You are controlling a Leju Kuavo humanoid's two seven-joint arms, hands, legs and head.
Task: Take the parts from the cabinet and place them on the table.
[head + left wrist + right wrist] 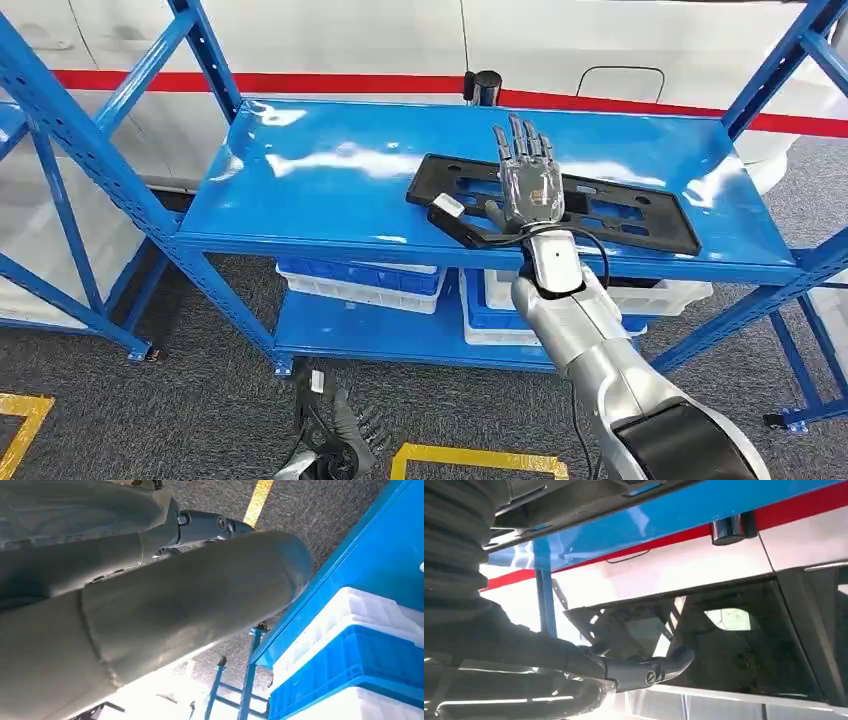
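The right hand is reaching over the blue shelf with its fingers stretched flat and apart, gripping nothing, lying above the long black part; whether it is touching the part is unclear. The part is lying flat on the shelf, at about 3 o'clock from the shelf's middle. The left hand is hanging low at 6 o'clock, fingers loosely spread, above the grey floor. Blue and white bins are sitting on the lower shelf.
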